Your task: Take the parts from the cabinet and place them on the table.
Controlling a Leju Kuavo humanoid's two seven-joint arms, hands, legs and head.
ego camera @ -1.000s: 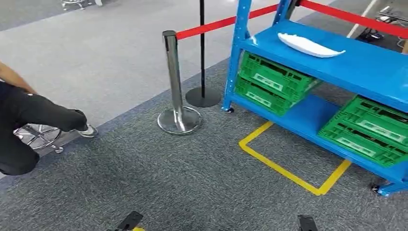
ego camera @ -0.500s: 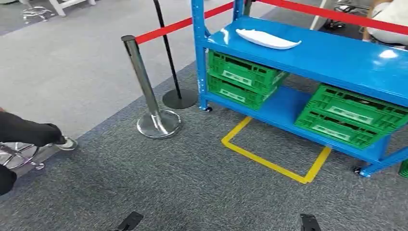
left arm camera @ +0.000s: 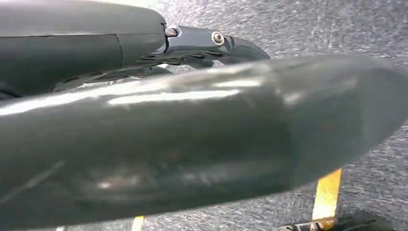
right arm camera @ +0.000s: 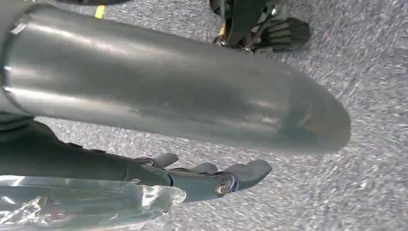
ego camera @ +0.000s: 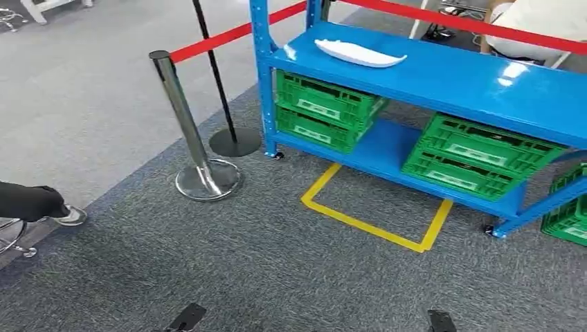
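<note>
Looking forward and down from the head view, we see a blue shelf rack [ego camera: 429, 76] standing on grey carpet [ego camera: 263, 256], with a white curved part [ego camera: 359, 52] lying flat on its upper shelf toward the left end. Under that shelf, on the lower one, sit two stacks of green crates: one [ego camera: 325, 111] at the left end and one [ego camera: 477, 155] further right, and a further green crate [ego camera: 567, 207] stands on the floor just past the rack's right leg. A yellow tape outline [ego camera: 370, 221] marks the carpet directly in front of the rack. To the left of the rack a chrome post [ego camera: 187, 131] on a round base carries a red belt [ego camera: 235, 33] that runs back toward the rack, and a black post [ego camera: 221, 90] stands just behind it. At the left edge a person's dark-clad leg and shoe [ego camera: 41, 205] reach in over the carpet. From the left wrist view, we see our left hand [left arm camera: 211, 43] against the carpet, dark fingers showing past a smooth grey cover; whether they are spread or curled we cannot tell. From the right wrist view, our right hand [right arm camera: 216, 178] hangs over the carpet with its dark fingers apart and lightly bent, gripping nothing, and some clear plastic wrap [right arm camera: 86, 204] lies along the wrist beside it.
</note>
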